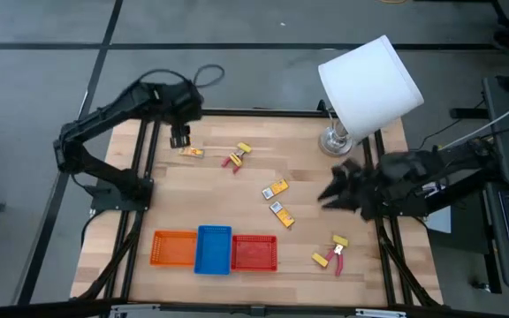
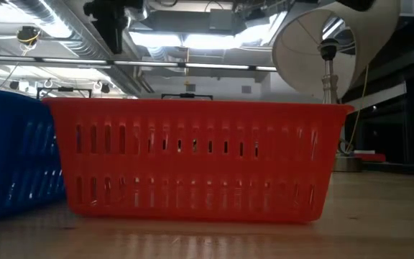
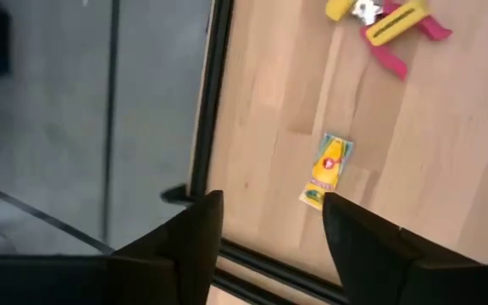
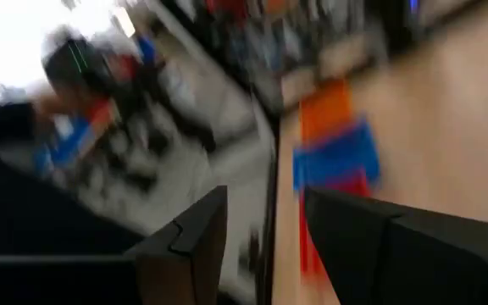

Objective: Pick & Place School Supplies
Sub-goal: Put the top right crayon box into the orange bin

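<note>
Left hand (image 1: 179, 139) open, hovering over flat yellow packet (image 1: 192, 152) at far-left of table (image 1: 237, 199); likely light, thin, slippery, best pinched across short edges; right hand (image 1: 334, 190) open, moving at right.

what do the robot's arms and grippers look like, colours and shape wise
Both arms are black, jointed and chunky, with a dark cable looping behind the left arm. The left gripper has two flat, dark, wedge-shaped fingers with angular edges; the right gripper has the same. No markings show.
</note>
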Action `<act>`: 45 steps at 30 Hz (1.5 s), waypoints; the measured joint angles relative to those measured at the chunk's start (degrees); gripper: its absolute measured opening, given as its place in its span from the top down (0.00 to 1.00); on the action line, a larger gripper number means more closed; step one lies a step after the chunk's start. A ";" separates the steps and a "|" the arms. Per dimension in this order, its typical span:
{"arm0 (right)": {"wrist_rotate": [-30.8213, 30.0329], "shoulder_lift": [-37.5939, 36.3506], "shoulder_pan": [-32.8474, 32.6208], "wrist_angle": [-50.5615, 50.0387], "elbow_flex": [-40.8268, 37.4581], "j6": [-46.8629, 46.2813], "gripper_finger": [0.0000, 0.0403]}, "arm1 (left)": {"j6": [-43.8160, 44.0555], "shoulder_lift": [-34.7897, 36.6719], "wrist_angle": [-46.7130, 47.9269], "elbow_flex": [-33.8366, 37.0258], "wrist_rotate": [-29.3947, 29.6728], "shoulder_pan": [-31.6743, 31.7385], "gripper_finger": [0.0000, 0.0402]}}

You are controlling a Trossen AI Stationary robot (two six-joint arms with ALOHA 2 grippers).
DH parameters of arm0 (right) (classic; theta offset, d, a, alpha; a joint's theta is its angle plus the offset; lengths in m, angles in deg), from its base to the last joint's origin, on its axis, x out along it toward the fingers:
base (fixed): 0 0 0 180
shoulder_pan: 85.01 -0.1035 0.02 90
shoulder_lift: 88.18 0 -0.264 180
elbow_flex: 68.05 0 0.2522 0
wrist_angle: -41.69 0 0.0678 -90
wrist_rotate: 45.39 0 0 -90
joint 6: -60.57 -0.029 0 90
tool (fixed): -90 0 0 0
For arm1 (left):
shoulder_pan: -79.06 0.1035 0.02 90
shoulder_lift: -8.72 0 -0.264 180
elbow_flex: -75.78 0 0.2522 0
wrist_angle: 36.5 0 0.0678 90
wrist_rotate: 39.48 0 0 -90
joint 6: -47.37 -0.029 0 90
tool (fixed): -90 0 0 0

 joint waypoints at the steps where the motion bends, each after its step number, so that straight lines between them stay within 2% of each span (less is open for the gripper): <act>1: -0.15 2.05 -2.13 -2.72 0.78 -1.52 0.60 | 0.00 0.04 0.21 0.00 -1.02 1.31 0.47; 3: -1.93 5.66 -6.50 -6.66 1.57 -5.24 0.60 | -0.11 0.15 0.96 0.00 -2.45 2.63 0.44; 6: -5.68 10.31 -13.48 -6.65 1.97 -12.71 0.60 | -0.77 0.21 0.95 0.00 -2.49 1.62 0.42; 11: -8.50 20.45 -27.51 -7.38 2.36 -29.82 0.60 | -0.81 0.20 -0.24 0.00 2.50 -2.92 0.40; 14: -14.09 26.68 -34.10 -11.09 5.41 -38.27 0.61 | -1.57 0.18 -1.35 0.00 4.37 -3.84 0.40; 16: -18.76 30.68 -36.14 -17.96 9.41 -41.66 0.62 | -4.09 -0.74 -2.50 0.00 4.36 -3.78 0.40; 20: -27.12 38.50 -36.21 -38.34 19.59 -43.72 0.67 | -9.52 -5.51 -1.69 0.00 2.52 -2.52 0.40; 24: -36.87 45.14 -34.91 -56.63 28.66 -48.47 0.71 | -9.57 -9.93 -1.20 0.02 -1.50 0.97 0.40; 26: -41.10 47.55 -34.47 -64.44 30.92 -55.44 0.73 | -9.41 -10.82 -4.10 0.02 -2.97 2.07 0.40; 29: -46.95 49.44 -33.90 -74.20 31.33 -72.39 0.75 | -11.03 -11.16 -6.97 0.00 -3.99 2.85 0.40; 31: -48.86 49.62 -32.70 -75.47 31.33 -76.75 0.75 | -11.45 -12.41 -7.06 0.01 -5.91 3.31 0.40; 35: -53.99 48.44 -30.60 -74.41 31.35 -75.34 0.76 | -12.43 -15.09 -6.99 2.01 -9.40 3.10 0.39; 41: -58.50 45.71 -30.89 -74.34 31.35 -75.00 0.76 | -16.16 -13.54 -6.25 13.53 -11.86 3.13 0.36; 45: -60.54 43.43 -31.40 -74.33 31.35 -74.98 0.76 | -17.20 -12.67 -8.73 21.68 -11.12 2.32 0.36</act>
